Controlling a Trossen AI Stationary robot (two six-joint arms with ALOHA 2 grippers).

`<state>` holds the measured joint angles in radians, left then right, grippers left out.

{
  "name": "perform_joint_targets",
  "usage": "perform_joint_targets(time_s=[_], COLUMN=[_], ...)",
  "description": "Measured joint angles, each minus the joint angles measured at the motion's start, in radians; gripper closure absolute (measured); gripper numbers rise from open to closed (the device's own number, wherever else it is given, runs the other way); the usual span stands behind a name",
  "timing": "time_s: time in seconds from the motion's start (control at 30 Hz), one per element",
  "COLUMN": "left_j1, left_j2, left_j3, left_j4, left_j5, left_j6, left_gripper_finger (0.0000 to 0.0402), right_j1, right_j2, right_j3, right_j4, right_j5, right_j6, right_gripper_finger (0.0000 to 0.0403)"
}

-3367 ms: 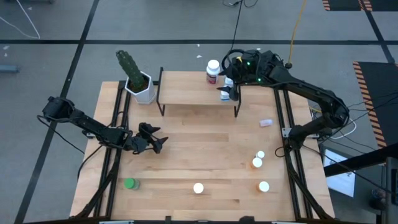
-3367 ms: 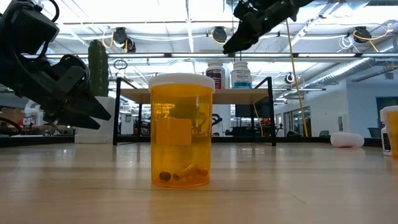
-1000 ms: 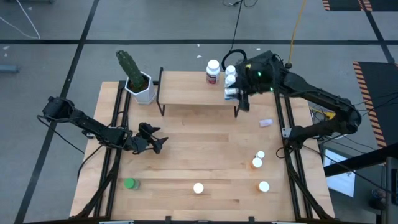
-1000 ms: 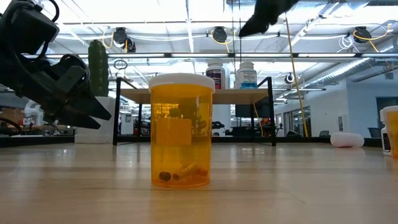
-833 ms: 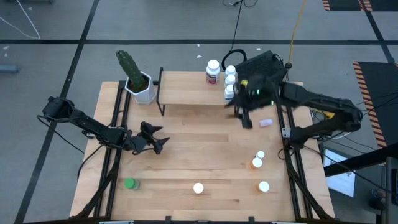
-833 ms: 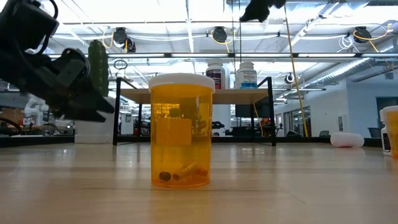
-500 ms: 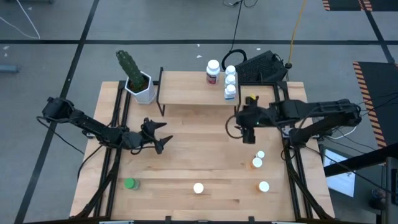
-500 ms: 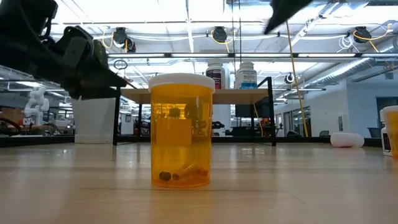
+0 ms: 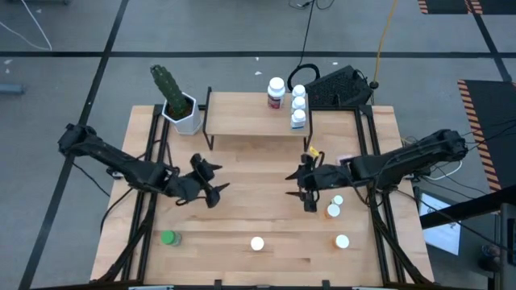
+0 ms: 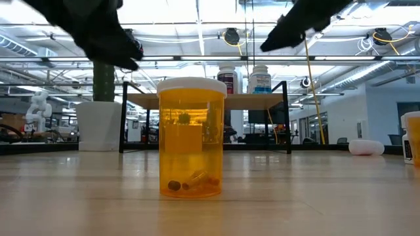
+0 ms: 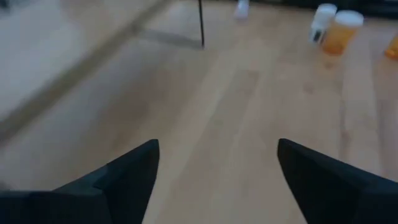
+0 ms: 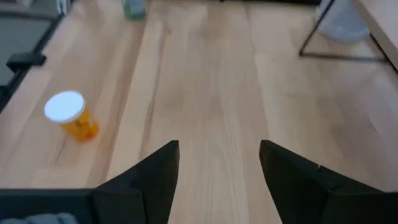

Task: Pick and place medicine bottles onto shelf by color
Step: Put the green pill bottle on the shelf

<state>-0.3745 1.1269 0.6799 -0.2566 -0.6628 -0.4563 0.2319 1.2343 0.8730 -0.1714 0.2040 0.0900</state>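
— What are you seeing around your light wooden plank table (image 9: 242, 201)?

— You are looking down on a grey floor (image 9: 72, 32) crossed by dark taped lines, with orange-and-black hazard striping (image 9: 484, 105) lying along its right side. A yellow cable (image 9: 385, 32) and a black cable (image 9: 308, 32) are trailing across it behind the table.

— And across the room?

— You are facing a large open hall. Long ceiling light strips (image 10: 197, 13) are glowing overhead, and a horizontal metal rail (image 10: 197, 58) carrying round black fixtures (image 10: 230, 36) is running across it. Tall windows (image 10: 341, 111) are letting in daylight on the right, and a white humanoid figure (image 10: 39, 108) is standing far off on the left.
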Motion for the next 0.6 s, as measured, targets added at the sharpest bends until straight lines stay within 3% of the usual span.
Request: perform_joint_targets(time_s=[0.1, 0.27, 0.37, 0.6], left_j1=[-0.054, -0.168, -0.245, -0.437], left_j2=[0.019, 0.047, 0.057, 0.105], left_j3=[0.178, 0.363, 0.398, 0.371], left_j4=[-0.317, -0.676, -0.766, -0.808], left_j5=[0.074, 0.321, 0.393, 0.509], left_j6=[-0.292, -0.543, -0.688, -1.077], left_gripper_finger=[0.0111, 0.0158, 0.0180, 0.0205], right_j1=[-0.008, -0.009, -0.007, -0.007], right_j2=[-0.001, -0.001, 0.001, 0.004], right_j3=[-0.102, -0.259, -0.373, -0.557], right_j4=[0.167, 0.431, 0.663, 1.128], right_j5=[0.000, 0.000, -0.012, -0.182], right_j6=[-0.004, -0.022, -0.034, -0.139], right_gripper_finger=[0.0184, 0.0184, 0.0184, 0.0183])
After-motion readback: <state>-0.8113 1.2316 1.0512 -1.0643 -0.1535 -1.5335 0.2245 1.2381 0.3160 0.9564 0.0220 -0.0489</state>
